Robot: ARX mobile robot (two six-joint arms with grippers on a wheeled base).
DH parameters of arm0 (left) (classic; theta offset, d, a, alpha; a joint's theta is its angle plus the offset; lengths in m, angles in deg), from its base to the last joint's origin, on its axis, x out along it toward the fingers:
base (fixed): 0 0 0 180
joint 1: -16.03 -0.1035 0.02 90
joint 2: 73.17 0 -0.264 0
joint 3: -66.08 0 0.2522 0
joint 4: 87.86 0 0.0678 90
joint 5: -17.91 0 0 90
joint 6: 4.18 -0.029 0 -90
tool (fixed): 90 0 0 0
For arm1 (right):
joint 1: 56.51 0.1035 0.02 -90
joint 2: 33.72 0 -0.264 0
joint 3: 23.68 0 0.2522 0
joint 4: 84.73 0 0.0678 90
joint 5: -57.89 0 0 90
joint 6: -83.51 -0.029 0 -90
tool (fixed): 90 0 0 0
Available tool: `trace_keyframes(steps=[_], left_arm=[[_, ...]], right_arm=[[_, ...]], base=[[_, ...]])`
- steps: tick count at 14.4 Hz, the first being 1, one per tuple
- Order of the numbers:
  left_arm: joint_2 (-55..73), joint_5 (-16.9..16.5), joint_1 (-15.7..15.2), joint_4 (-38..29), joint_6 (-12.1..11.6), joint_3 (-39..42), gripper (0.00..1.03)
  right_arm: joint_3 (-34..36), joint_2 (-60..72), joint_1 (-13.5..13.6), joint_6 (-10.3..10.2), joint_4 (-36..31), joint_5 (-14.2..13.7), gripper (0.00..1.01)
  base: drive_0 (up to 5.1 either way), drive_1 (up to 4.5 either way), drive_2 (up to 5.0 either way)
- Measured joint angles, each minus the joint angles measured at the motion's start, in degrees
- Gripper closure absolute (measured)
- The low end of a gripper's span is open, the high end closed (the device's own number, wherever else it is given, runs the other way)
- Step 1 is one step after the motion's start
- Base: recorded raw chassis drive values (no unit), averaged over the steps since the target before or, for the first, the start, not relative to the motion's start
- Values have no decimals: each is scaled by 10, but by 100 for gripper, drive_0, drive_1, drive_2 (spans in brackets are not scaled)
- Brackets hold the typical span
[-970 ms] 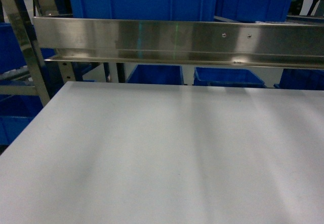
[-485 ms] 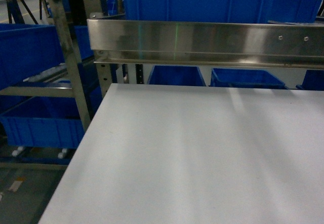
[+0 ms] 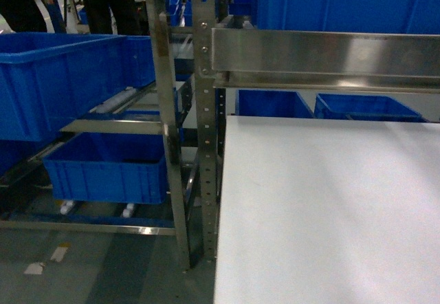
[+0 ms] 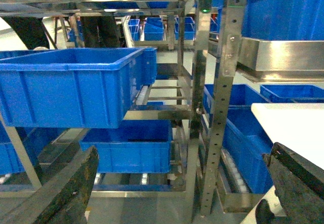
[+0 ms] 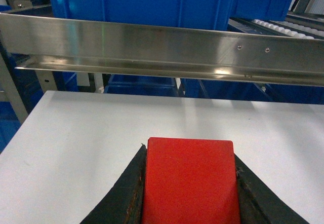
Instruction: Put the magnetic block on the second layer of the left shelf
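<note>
The block (image 5: 190,181) is already picked up — clamped between the right end effector's (image 5: 188,183) fingers, above the worktop (image 5: 76,148). The left end effector (image 4: 177,193) hangs empty, fingers apart. Still to do: carry the block to the shelf (image 3: 117,126) with its tub (image 3: 65,84) — well off to the left — and release it.

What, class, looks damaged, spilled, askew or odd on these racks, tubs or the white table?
Nothing stands out. The big blue tub sits level on the left rack; the white table shows no spill. The red block sits squarely in the right gripper.
</note>
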Motion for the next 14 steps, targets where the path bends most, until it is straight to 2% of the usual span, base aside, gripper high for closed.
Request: trace_keyframes(steps=[14], left_arm=[[0,0,0,0,0,0,5]], right_arm=[[0,-1,0,0,2,0,68]], base=[[-504,241,241]])
